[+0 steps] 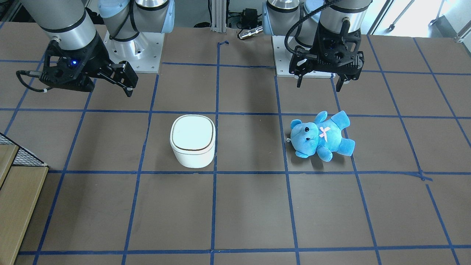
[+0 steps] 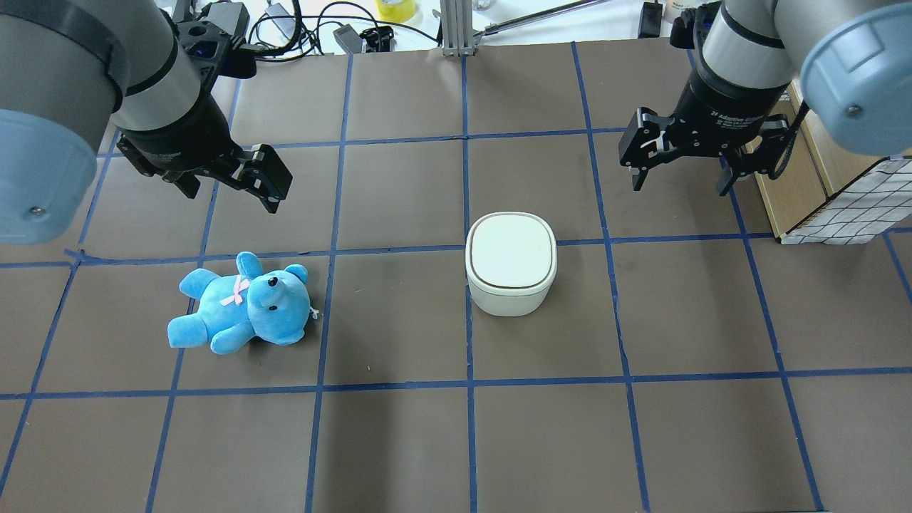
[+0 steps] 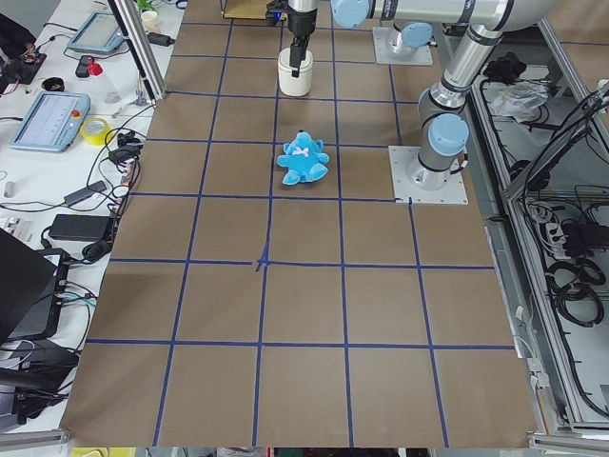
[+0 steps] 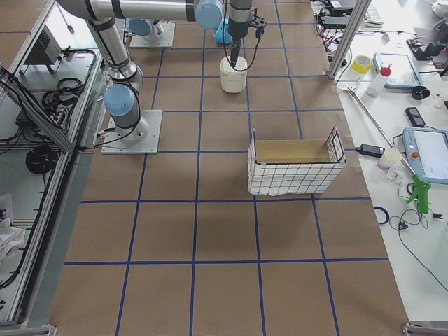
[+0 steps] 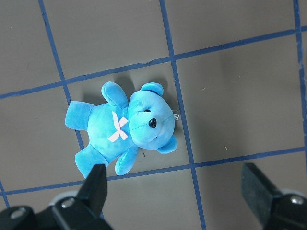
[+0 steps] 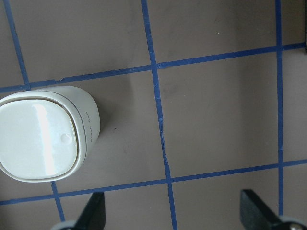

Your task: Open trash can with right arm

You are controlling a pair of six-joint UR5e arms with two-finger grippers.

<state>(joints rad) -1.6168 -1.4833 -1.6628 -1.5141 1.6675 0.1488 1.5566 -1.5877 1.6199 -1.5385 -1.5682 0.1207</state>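
The white trash can (image 2: 511, 262) stands near the table's middle with its flat lid shut. It also shows in the front view (image 1: 192, 145) and at the left edge of the right wrist view (image 6: 45, 132). My right gripper (image 2: 678, 187) is open and empty. It hangs above the table, beyond the can and to its right, apart from it. In the right wrist view its fingertips (image 6: 93, 213) stand wide apart. My left gripper (image 2: 231, 189) is open and empty, above the table beyond the teddy bear.
A blue teddy bear (image 2: 242, 313) lies on its back on the left side of the table, also in the left wrist view (image 5: 122, 132). A wire basket lined with checked cloth (image 2: 841, 206) stands at the right edge, close to the right arm.
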